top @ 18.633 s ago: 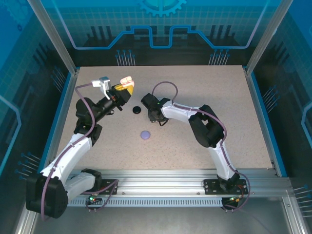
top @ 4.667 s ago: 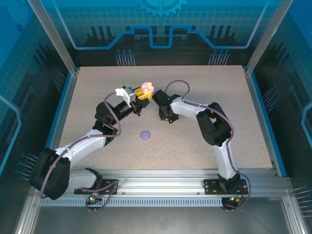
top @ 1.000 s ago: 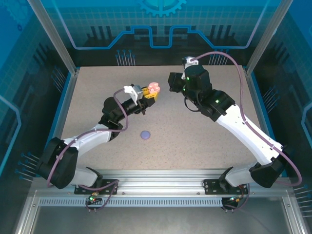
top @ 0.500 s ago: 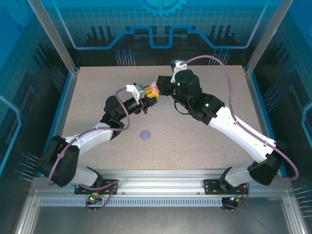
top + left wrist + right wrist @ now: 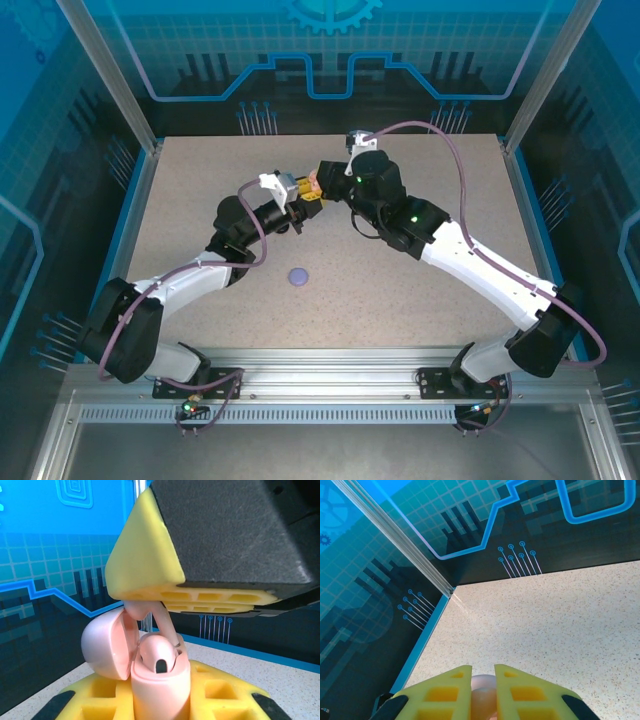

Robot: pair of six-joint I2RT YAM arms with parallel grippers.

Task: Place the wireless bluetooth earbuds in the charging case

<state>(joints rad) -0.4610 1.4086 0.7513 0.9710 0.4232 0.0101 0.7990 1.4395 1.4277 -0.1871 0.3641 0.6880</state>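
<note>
**Item:** pink earbud (image 5: 141, 609), stemmed, very small.

**Location:** above the desk (image 5: 420, 290), at about 12 o'clock from its centre, where your two hands meet. In the left wrist view its head sits tucked under a pad of the right hand (image 5: 322, 179) and its stem points down toward 5 o'clock, into the open pink case (image 5: 161, 687).

**Holder:** the left hand (image 5: 160, 702) is clamped on the case body, which stands upright with its lid (image 5: 107, 649) swung open to 9 o'clock. A second earbud (image 5: 156, 656) already sits in the case.

**Right hand:** closed to a narrow gap, with something pink pinched between the pads in its own wrist view; most likely the earbud.

**Handling:** judge it light, rigid and glossy, so it is apt to slip or twist in soft foam pads. Hold it by the bulb and leave the stem free to find its socket. Press gently, since hard pressure could tip the case in your left hand.

**Also on the desk:** lilac case (image 5: 298, 276), shut, at 6 o'clock from the held case and well apart from it.
</note>
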